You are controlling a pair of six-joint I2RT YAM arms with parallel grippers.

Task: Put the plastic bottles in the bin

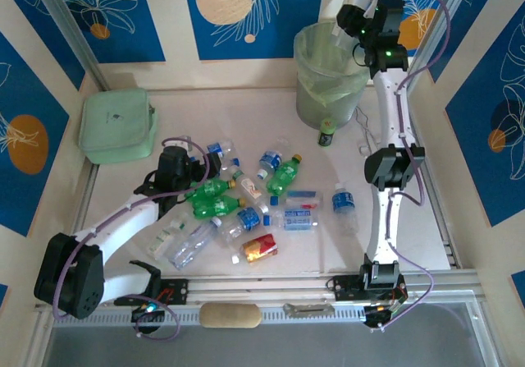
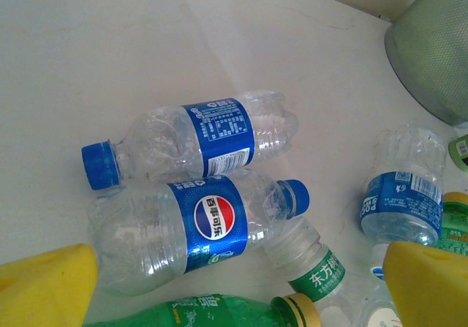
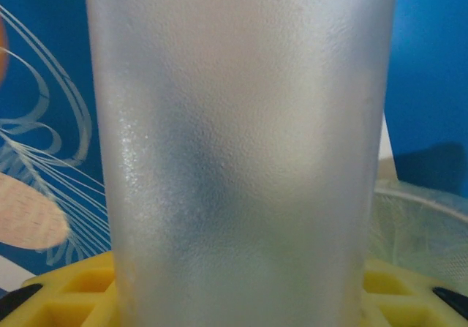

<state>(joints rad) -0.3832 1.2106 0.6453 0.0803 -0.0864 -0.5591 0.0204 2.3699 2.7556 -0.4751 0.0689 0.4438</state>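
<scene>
Several plastic bottles lie in a heap on the white table: green ones (image 1: 215, 199), clear ones with blue labels (image 1: 299, 217) and one with a red-yellow label (image 1: 259, 248). My left gripper (image 1: 207, 170) hangs open over the heap's left end. Between its yellow fingers (image 2: 45, 287) lie a Pepsi-labelled clear bottle (image 2: 205, 228) and a green bottle (image 2: 212, 314); another blue-labelled bottle (image 2: 197, 140) lies just beyond. My right gripper (image 1: 361, 10) is raised over the grey bin (image 1: 328, 80) with its pale green liner, shut on a frosted clear bottle (image 3: 241, 159) that stands upright in its jaws.
A short dark container with a green top (image 1: 326, 135) stands at the bin's foot. A mint-green square pouch (image 1: 119, 125) lies at the back left. Blue patterned walls close in the table. The bin's wall (image 2: 431, 56) shows at the left wrist view's upper right.
</scene>
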